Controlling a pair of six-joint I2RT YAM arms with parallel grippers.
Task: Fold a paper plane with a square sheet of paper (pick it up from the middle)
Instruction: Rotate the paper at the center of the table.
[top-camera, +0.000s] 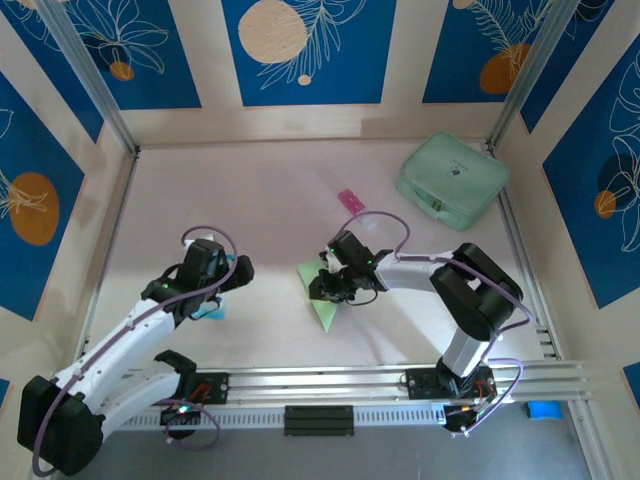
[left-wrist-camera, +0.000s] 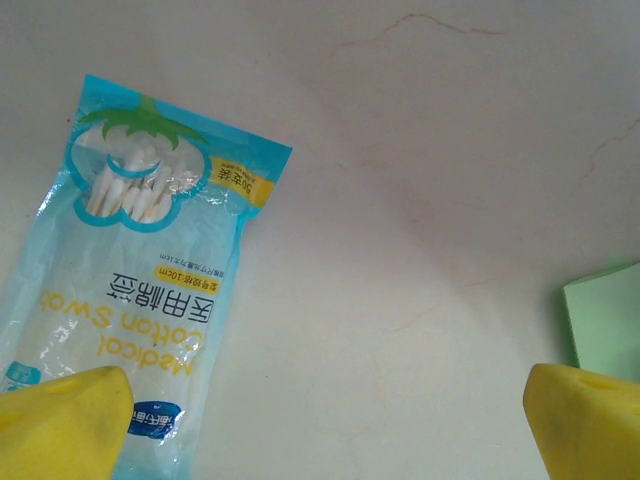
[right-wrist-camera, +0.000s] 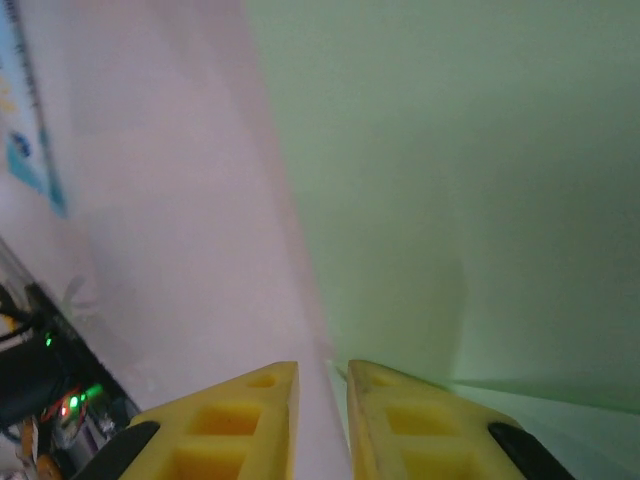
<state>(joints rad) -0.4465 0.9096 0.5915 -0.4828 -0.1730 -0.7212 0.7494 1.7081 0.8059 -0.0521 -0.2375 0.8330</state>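
Observation:
The square sheet of paper (top-camera: 322, 305) lies mid-table as a pale green wedge pointing toward the arms. My right gripper (top-camera: 334, 287) sits on its upper part. In the right wrist view the green paper (right-wrist-camera: 450, 180) rises close in front. Its left edge runs into the narrow slot between the yellow fingers (right-wrist-camera: 240, 420) of the right gripper (right-wrist-camera: 322, 370), which are drawn nearly together on it. My left gripper (top-camera: 236, 271) hovers to the left, jaws spread wide with nothing between them (left-wrist-camera: 322, 385). A corner of the paper (left-wrist-camera: 605, 315) shows by its right finger. The paper plane is still being folded.
A blue-and-white cotton swab packet (left-wrist-camera: 140, 270) lies under the left gripper, its corner (top-camera: 212, 311) peeking out beside the arm. A small pink tube (top-camera: 349, 200) lies beyond the paper. A mint-green case (top-camera: 452, 180) sits at the back right. Aluminium rails border the table.

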